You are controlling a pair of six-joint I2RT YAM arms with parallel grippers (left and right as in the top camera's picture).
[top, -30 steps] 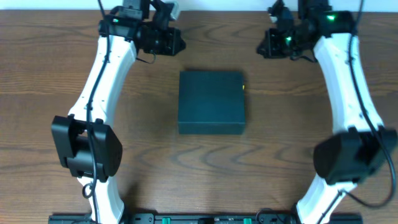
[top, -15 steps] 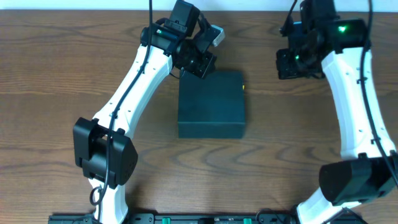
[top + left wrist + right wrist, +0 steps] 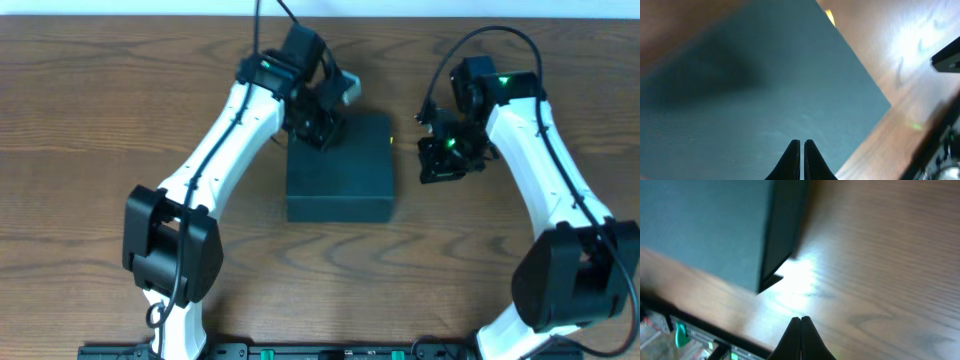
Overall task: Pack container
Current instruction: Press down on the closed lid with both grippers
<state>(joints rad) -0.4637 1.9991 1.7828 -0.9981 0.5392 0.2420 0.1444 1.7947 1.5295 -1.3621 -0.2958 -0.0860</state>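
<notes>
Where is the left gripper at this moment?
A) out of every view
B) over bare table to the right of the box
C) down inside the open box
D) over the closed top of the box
D: in the left wrist view the left gripper shows its shut fingertips over the teal top of the box, and the overhead view places it at the box's far left corner.

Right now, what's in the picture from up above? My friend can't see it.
A closed dark teal box sits in the middle of a wooden table between two white robot arms. The left tool, shut, is over the box's far left corner; the right tool, also shut, is over bare wood just off its right side.
</notes>
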